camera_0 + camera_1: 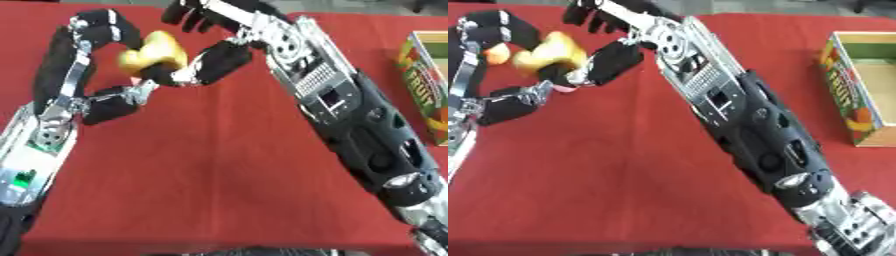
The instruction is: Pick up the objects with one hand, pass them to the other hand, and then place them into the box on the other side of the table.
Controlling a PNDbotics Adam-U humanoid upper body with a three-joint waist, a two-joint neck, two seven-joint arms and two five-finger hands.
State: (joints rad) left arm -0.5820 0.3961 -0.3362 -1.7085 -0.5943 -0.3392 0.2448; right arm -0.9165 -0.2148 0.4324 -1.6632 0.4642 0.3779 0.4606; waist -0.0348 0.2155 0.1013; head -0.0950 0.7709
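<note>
The yellow object [153,52], rounded and lumpy, was held above the worktop [219,165] between the two hands at the far left. The left hand [92,40] had its fingers curled round it; the right hand [214,27] touched it with its thumb, its other fingers spread. It looked light and probably soft; best taken across its broad middle. The red cloth lay flat; the box [859,95] stood well apart at the right edge.
</note>
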